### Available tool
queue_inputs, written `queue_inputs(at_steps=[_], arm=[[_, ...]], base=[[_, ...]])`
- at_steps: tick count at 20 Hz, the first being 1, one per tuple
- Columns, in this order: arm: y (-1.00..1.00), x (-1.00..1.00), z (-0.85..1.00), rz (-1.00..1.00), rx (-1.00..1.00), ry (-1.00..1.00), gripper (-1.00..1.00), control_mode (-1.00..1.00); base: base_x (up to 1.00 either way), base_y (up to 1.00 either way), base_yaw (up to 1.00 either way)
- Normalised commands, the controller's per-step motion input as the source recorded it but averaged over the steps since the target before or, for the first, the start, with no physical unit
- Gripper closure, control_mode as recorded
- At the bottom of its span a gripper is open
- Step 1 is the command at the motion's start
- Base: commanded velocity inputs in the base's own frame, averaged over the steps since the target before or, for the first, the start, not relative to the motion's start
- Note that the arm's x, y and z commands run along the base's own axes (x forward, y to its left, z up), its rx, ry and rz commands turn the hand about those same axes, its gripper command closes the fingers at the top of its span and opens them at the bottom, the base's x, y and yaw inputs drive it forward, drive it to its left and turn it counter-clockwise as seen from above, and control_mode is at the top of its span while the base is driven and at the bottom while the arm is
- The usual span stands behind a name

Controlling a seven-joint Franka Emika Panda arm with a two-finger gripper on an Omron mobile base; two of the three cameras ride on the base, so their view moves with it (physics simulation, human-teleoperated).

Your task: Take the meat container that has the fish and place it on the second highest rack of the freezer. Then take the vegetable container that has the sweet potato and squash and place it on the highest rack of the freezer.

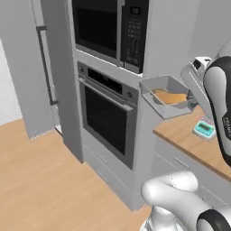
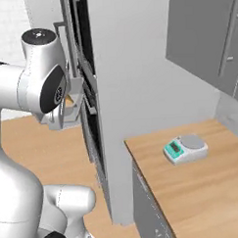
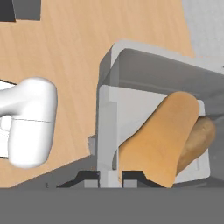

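Shallow rectangular grey vegetable tray point(image 1: 155, 92), orange-tan sweet potato and squash point(image 3: 168, 135) inside, rim clamped by two-finger gripper point(image 3: 109, 177), held airborne beside built-in oven point(image 1: 108, 117).

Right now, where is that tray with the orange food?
The vegetable container hangs in the air in the gripper, beside the wall oven and above the floor.

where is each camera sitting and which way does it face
Left base view: behind the arm to its left, facing the oven and microwave; the arm rises at lower right, carrying the vegetable container.
Right base view: behind the arm to its right, facing the counter with the scale; the arm fills the left side.
Hand view: on the hand, looking down along the gripper, shut on the container's wall, at the sweet potato and squash.
Both base views share the scale, the counter and the container.
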Motion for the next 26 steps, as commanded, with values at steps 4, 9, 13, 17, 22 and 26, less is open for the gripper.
queue_inputs(at_steps=[4, 9, 13, 17, 22, 26], arm=[[0.0, 0.0, 0.0, 0.0, 0.0, 0.0, 1.0, 1.0], [0.0, 0.0, 0.0, 0.0, 0.0, 0.0, 1.0, 1.0], [0.0, 0.0, 0.0, 0.0, 0.0, 0.0, 1.0, 1.0], [0.0, 0.0, 0.0, 0.0, 0.0, 0.0, 1.0, 1.0], [0.0, 0.0, 0.0, 0.0, 0.0, 0.0, 1.0, 1.0], [0.0, 0.0, 0.0, 0.0, 0.0, 0.0, 1.0, 1.0]], base=[[-0.14, 0.11, 0.58], [-0.13, 0.42, 0.62], [-0.09, 0.58, 0.59], [0.15, 0.42, 0.31], [0.51, 0.24, 0.06], [0.7, 0.23, 0.0]])
